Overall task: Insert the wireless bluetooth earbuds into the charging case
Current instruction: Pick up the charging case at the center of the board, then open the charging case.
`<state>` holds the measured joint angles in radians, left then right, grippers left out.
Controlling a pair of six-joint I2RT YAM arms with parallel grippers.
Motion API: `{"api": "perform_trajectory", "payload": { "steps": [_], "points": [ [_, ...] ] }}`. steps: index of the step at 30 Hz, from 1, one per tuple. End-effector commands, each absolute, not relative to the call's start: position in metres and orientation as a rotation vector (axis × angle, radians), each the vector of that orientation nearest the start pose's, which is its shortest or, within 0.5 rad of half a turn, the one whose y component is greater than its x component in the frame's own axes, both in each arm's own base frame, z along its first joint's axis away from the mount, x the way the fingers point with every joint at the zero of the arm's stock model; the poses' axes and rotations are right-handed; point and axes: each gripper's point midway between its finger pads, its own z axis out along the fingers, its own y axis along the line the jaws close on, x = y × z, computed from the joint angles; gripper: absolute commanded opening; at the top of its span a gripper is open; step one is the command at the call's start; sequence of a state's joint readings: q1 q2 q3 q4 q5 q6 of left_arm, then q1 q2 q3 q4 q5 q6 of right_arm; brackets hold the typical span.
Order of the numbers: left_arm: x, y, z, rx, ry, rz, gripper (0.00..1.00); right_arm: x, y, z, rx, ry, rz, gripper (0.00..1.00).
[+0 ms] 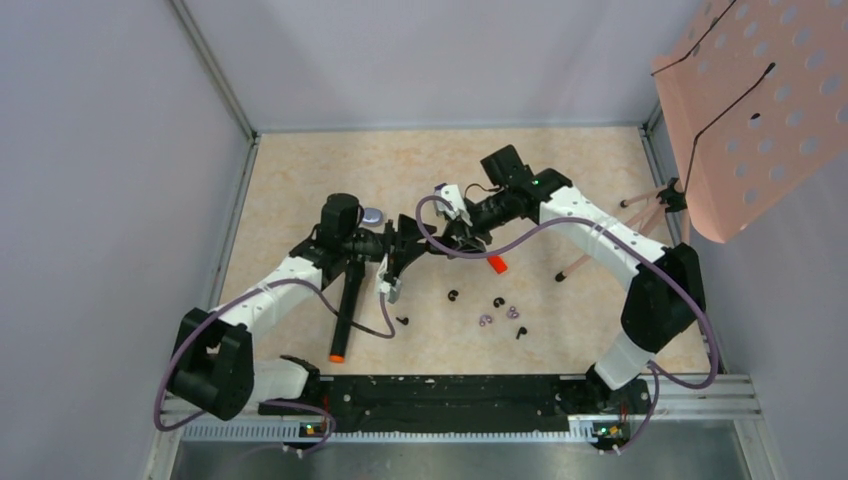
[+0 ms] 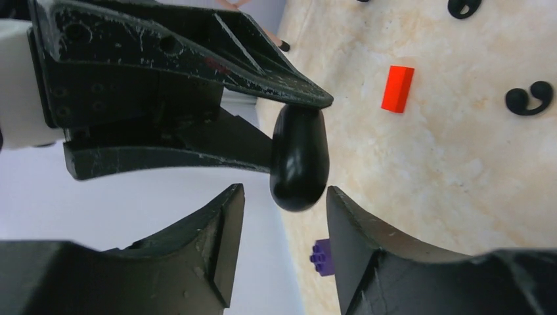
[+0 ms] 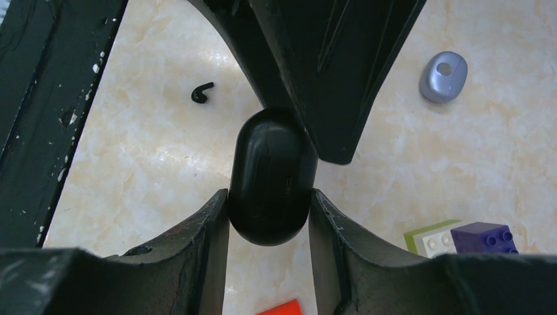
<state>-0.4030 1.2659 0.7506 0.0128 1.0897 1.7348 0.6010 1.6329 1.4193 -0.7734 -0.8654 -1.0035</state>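
We've got both arms bent inward, meeting at the charging case (image 3: 269,164). Our right gripper (image 3: 268,200) has its fingers (image 3: 209,226) clamped on both sides of the case. Our left gripper (image 2: 286,197) straddles the case, fingers (image 2: 220,226) parted, gap on one side.

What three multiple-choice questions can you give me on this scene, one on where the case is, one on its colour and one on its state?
1. Where is the case?
A. lying loose, untouched
B. held by the right gripper
C. out of every view

2. What colour is the case?
A. white
B. purple
C. black

3. What state is the case in?
A. closed
B. open, lid raised
C. split in two halves

Answers:
1 B: both right fingers press its sides.
2 C: it shows black in both wrist views.
3 A: its shell is one smooth oval with no lid raised.
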Motion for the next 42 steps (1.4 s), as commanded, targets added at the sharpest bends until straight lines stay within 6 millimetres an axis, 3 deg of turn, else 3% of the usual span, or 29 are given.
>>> {"api": "perform_trajectory", "payload": {
  "steps": [1, 5, 8, 13, 17, 20, 24, 27, 32, 42],
  "points": [
    [0.269, -0.279, 0.230, 1.735, 0.070, -0.125, 0.52, 0.257, 0.330, 0.217, -1.851, 1.210, 0.923, 0.14],
    [0.268, -0.282, 0.229, 1.741, 0.030, -0.133, 0.47, 0.257, 0.336, 0.218, -1.847, 1.218, 0.941, 0.14],
    [0.267, -0.283, 0.227, 1.743, 0.027, -0.148, 0.27, 0.259, 0.337, 0.216, -1.839, 1.238, 0.937, 0.16],
    [0.269, -0.280, 0.222, 1.758, 0.103, -0.165, 0.00, 0.277, 0.331, 0.220, -1.729, 1.376, 0.856, 0.46],
    [0.280, -0.273, 0.226, 1.725, 0.309, -0.193, 0.00, 0.301, 0.311, 0.246, -1.581, 1.459, 0.716, 0.56],
    [0.291, -0.270, 0.244, 1.616, 0.565, -0.304, 0.00, 0.308, 0.295, 0.270, -1.497, 1.475, 0.689, 0.60],
    [0.306, -0.272, 0.274, 1.417, 0.940, -0.525, 0.00, 0.303, 0.282, 0.294, -1.454, 1.450, 0.672, 0.61],
    [0.303, -0.276, 0.275, 1.358, 1.150, -0.712, 0.00, 0.295, 0.279, 0.298, -1.478, 1.414, 0.671, 0.59],
    [0.291, -0.285, 0.278, 1.296, 1.305, -0.934, 0.00, 0.292, 0.287, 0.289, -1.516, 1.421, 0.738, 0.56],
    [0.289, -0.285, 0.273, 1.268, 1.330, -0.961, 0.00, 0.286, 0.309, 0.296, -1.531, 1.368, 0.822, 0.50]
  ]
}}
